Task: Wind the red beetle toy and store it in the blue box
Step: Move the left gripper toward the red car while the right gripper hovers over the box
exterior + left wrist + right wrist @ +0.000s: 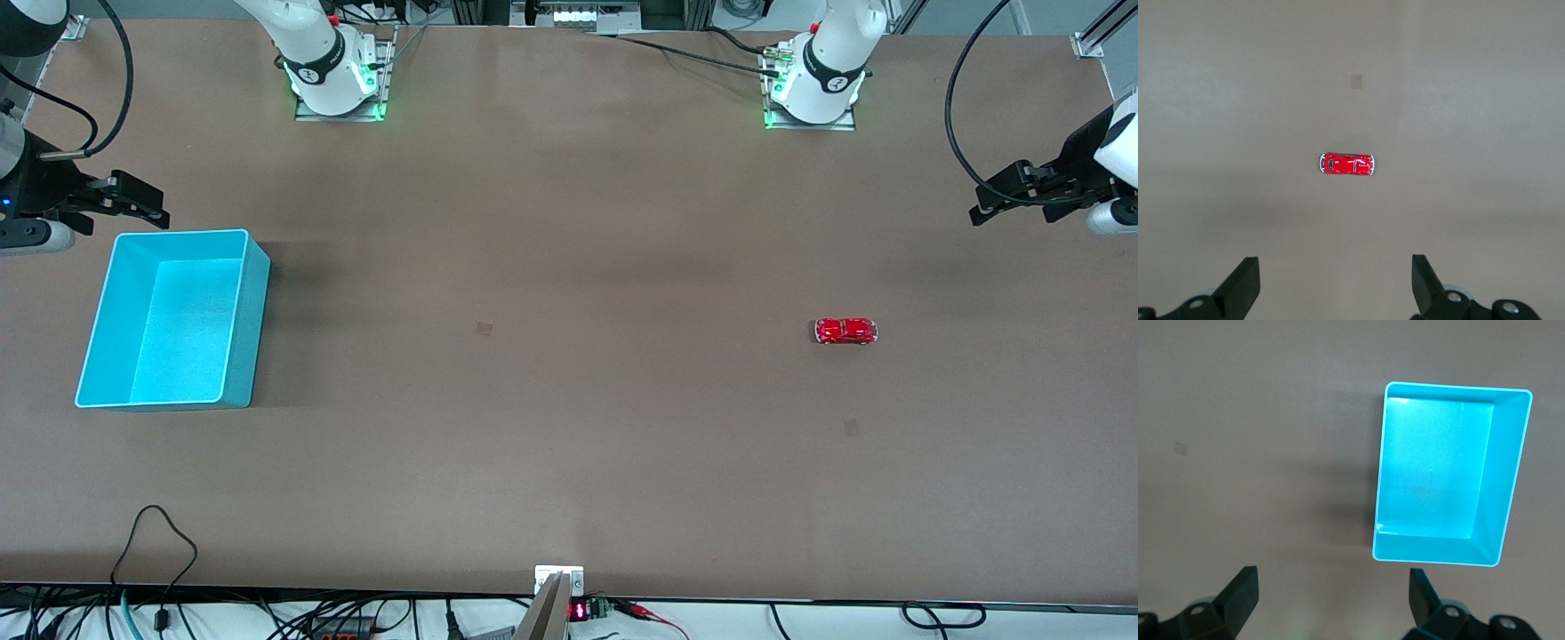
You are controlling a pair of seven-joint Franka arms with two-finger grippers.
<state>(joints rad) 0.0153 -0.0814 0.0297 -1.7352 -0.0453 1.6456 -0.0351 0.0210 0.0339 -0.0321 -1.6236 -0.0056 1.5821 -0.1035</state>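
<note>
Two things sit on my brown tabletop (569, 267), well apart: the red beetle toy (845, 331) on its wheels toward the left arm's end, and the blue box (252, 293) toward the right arm's end, open side up with nothing in it. I have the left pincer (982, 211) hanging in the air over the tabletop's edge at its own end, fingers spread apart and holding nothing; from its wrist camera I see the beetle toy (1346, 163) lying crosswise on the bare surface past the two dark fingertips (1245, 283). My right pincer (158, 213) hangs high above the box's rim at the side nearest the robot bases, fingers likewise apart and empty, and its wrist camera looks down into the box (1511, 480).
</note>
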